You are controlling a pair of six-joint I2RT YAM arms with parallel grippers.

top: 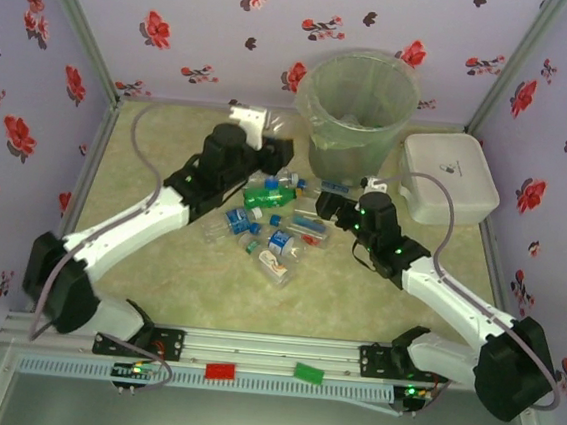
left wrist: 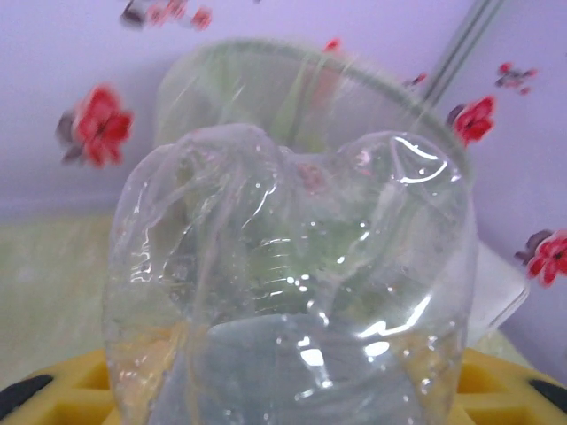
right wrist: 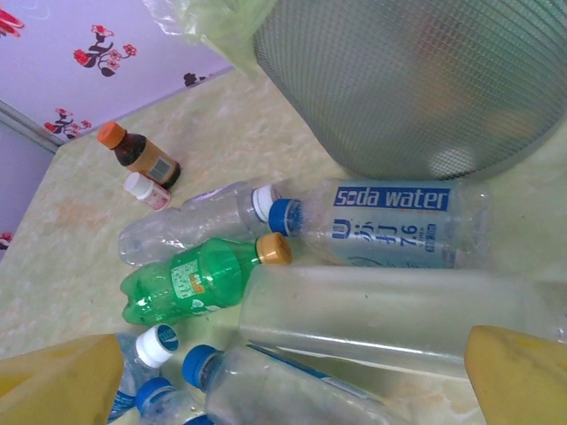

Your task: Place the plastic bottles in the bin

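The table [top: 156,281] has a mottled, pale yellow-green top. The bin [top: 355,144] stands at its far edge, right of centre: round, translucent grey-green and tapering downward, with a clear bag folded over the rim. A white, rounded-square box [top: 448,178] sits near the far right corner, just beside the bin.

You will find the loose bottles [top: 272,227] lying in a heap at the middle of the table, on the near side of the bin.

The left gripper [top: 270,143] is closed on a crumpled clear bottle [left wrist: 283,283]. That bottle hides most of the bin behind it, and the yellow fingers [left wrist: 496,390] are cut off at the lower edge.

The right gripper [right wrist: 292,372] hangs over the heap with its fingers spread wide on either side of a long clear bottle [right wrist: 381,310].

Nearby lie a ribbed green bottle [right wrist: 190,279] with a tan cap and a blue-labelled bottle [right wrist: 390,221]. A brown bottle [right wrist: 140,155] with an orange cap lies apart from the heap.
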